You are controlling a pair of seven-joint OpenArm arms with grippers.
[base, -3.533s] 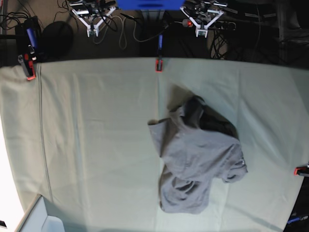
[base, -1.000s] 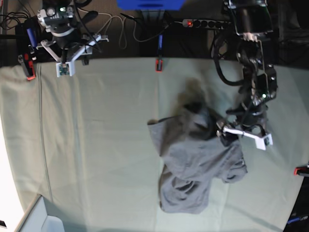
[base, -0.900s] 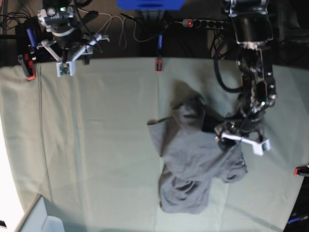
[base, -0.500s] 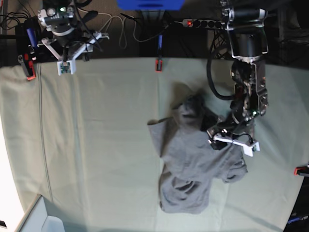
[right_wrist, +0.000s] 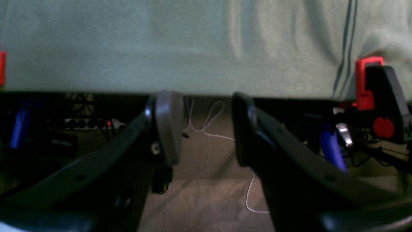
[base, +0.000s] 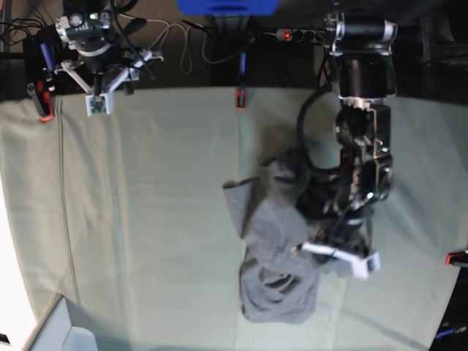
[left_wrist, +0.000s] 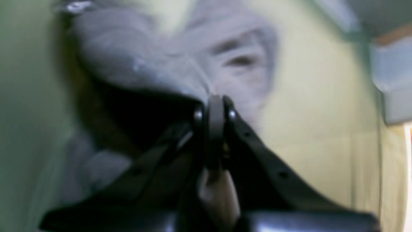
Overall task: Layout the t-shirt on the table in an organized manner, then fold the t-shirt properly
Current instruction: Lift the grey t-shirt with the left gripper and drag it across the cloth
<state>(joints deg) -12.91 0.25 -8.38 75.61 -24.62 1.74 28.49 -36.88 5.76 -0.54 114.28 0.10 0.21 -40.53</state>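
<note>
shirt: soft medium-grey crumpled cotton t-shirt [base: 285, 248] bunched in a heap on the pale mint-green cloth-covered table [base: 146, 219], well off the red edge clamp [base: 240, 98], nothing laid flat yet.
left hand: black two-finger left hand [left_wrist: 213, 106] down on the heap's side nearest the table's outer edge, jaws pressed together; wrist view too blurred to confirm fabric between them.
right hand: black right hand [right_wrist: 201, 129] parked off the table's rear edge near the corner clamp, jaws parted, holding nothing.
risk 1: pinch may catch several layers or none; lifting then drags the whole heap instead of opening it.
risk 2: single-point pull with the other hand idle likely twists the shirt tighter.
risk 3: pinch may snag the table cloth under the shirt, pulling creases against the clamps.
</note>
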